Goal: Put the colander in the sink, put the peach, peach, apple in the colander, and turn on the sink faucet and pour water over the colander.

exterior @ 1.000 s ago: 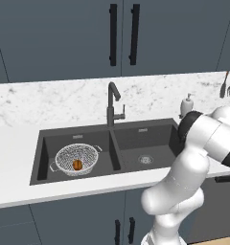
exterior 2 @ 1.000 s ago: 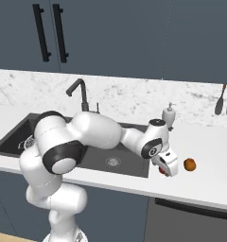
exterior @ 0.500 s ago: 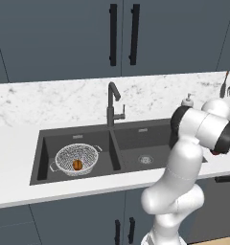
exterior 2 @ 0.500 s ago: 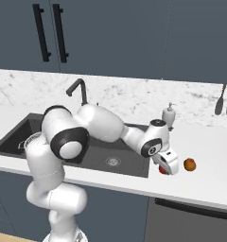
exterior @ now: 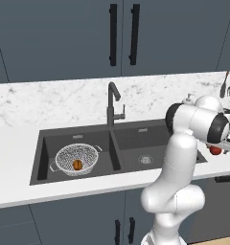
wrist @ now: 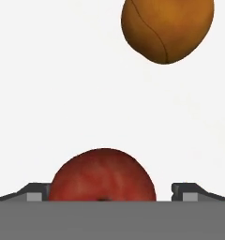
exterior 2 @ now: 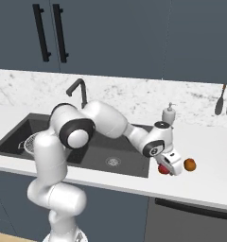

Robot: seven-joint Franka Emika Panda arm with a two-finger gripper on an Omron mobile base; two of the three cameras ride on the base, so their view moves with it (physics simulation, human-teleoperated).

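The silver mesh colander (exterior: 76, 160) sits in the left basin of the dark sink (exterior: 136, 139), with one orange peach (exterior: 77, 164) inside it. Behind the divider stands the dark faucet (exterior: 111, 103), and no water runs. On the white counter right of the sink lies the red apple (exterior 2: 162, 169), with another peach (exterior 2: 190, 164) just to its right. My gripper (exterior 2: 166, 166) is lowered over the apple and open. In the hand view the apple (wrist: 103, 176) sits between the fingertips (wrist: 37, 190) with a gap only on the right side, the peach (wrist: 167, 28) beyond it.
A white soap dispenser (exterior 2: 168, 113) stands at the sink's back right corner. Utensils (exterior 2: 224, 99) hang on the wall at the far right. Dark cabinet doors with black handles run above the marble backsplash. The counter's front edge lies close to the apple.
The arm's upper links have swung to the right while the hand stayed over the apple. The jaws have stayed wide and the fruits have not moved.
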